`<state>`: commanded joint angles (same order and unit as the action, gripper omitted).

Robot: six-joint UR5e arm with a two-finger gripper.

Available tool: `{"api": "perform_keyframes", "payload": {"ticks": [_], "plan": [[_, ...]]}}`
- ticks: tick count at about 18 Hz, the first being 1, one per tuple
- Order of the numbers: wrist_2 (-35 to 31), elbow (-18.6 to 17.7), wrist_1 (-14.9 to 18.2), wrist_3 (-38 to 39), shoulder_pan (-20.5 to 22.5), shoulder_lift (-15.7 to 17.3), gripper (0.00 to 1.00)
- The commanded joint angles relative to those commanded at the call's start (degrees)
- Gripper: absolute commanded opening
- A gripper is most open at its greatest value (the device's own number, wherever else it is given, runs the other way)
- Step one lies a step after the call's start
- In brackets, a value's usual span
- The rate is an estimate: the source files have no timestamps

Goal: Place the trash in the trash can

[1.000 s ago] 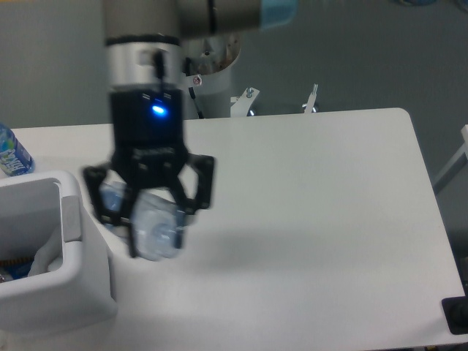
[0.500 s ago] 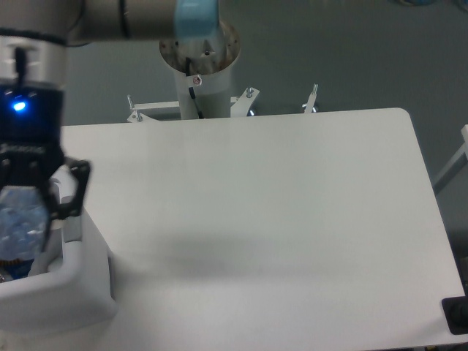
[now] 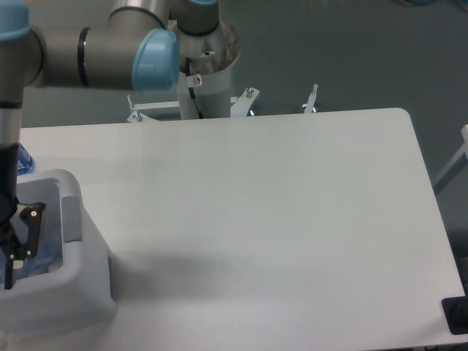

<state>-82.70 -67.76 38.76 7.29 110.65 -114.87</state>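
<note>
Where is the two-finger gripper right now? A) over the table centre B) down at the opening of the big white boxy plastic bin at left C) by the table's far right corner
B: the gripper sits low at the open top of the white boxy plastic bin, at the left edge of the view.

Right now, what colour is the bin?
White, with a pale grey side panel, in the camera view: bin.
</note>
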Motion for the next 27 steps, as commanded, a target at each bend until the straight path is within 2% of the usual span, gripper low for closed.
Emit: {"api": "perform_keyframes", "payload": {"ticks": [3,8,10,13,15,17,22,24,27], "plan": [[-2.01,-1.05,0.09,0.18,0.17,0.44,1.0],[-15.35,-2.81,0.35,-1.05,5.17,1.32,1.0],[-20.72,-4.21,0.53,-5.34,7.28,1.41,1.0],[-25.56,-4.4,1.14,-13.25,10.8,1.41,1.0],[-29.43,-4.83,4.2,-19.13,12.82,1.84,1.0],[-29.8,-5.8,8.42,-24.76,16.24,4.47,1.0],[-29.89,-7.11,21.86,-39.35,21.7,8.95,1.0],[-29.18,-9.57,23.55,-43.14,23.81,11.85,1.0],[-28.83,-13.09,23.73,-45.43,25.92,14.85,1.0]]}}
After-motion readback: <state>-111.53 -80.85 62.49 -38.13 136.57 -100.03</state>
